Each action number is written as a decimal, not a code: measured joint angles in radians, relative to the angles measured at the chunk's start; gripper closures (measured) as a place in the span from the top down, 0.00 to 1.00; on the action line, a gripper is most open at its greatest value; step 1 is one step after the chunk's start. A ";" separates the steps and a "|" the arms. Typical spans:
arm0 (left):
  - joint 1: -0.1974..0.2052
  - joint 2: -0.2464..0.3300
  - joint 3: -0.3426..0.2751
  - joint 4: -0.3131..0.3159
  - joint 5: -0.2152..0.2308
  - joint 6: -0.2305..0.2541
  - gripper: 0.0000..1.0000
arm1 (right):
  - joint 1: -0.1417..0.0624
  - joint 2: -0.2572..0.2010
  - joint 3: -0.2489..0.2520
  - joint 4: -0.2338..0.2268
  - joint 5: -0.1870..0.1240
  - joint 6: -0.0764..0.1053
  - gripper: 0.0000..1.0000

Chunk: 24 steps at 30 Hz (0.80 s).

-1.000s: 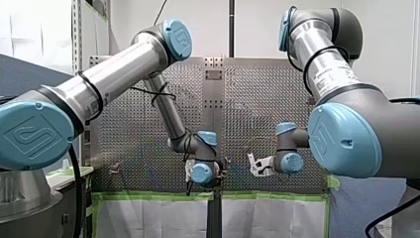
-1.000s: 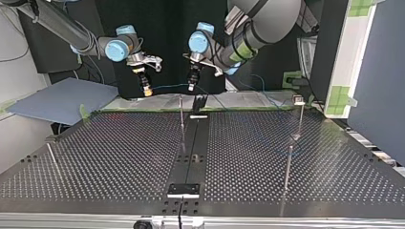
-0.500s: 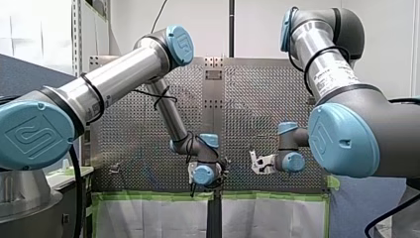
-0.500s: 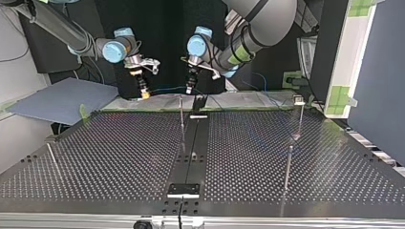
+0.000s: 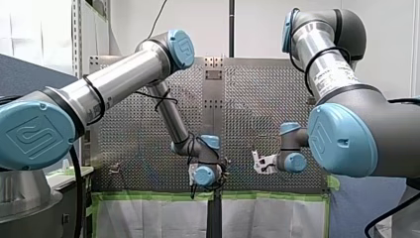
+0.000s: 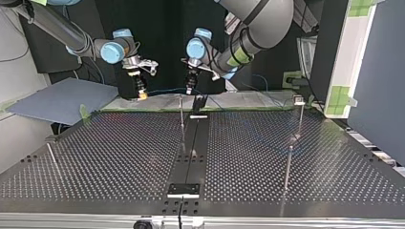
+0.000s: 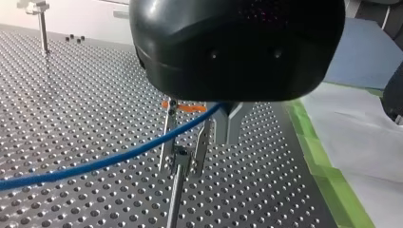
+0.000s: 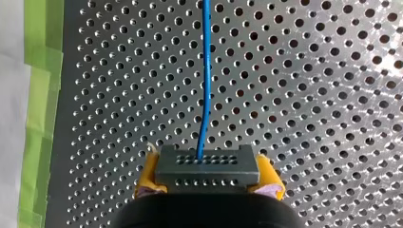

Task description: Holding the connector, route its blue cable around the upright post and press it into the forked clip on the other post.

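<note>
**At the tabletop's far edge: both claws on the cable**

Between the yellow pads of my right claw sits the grey connector, clamped from both sides. The blue cable leaves the connector's face and runs straight ahead of the claw, above the perforated tabletop. Off to one side, green tape borders the tabletop, with a white sheet beyond it.

In the left wrist view, my left claw has its metal fingers drawn together on the cable. The cable slopes away from them over the tabletop. Just below and ahead of the claw stands a thin post with metal prongs rising at its top. The cable crosses those prongs, but I cannot tell whether it lies in them or passes in front. A small orange piece shows just behind the cable, near the fingers.

In the top view both claws hang above the tabletop's far edge, my right claw left of my left claw. The cable spans the gap between them, nearly level. The post stands under that span, near my left claw, and a black bracket stands just beside it. A headed post stands well apart at the view's right.
</note>
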 joint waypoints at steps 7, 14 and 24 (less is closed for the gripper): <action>0.009 -0.003 0.028 -0.019 0.010 -0.014 0.00 | -0.009 0.001 -0.003 -0.002 0.000 0.001 0.00; 0.018 -0.003 0.041 -0.027 0.018 -0.018 0.00 | -0.012 0.003 -0.007 -0.002 0.000 0.004 0.00; 0.033 -0.003 0.064 -0.044 0.024 -0.017 0.00 | -0.015 0.004 -0.009 -0.002 0.000 0.004 0.00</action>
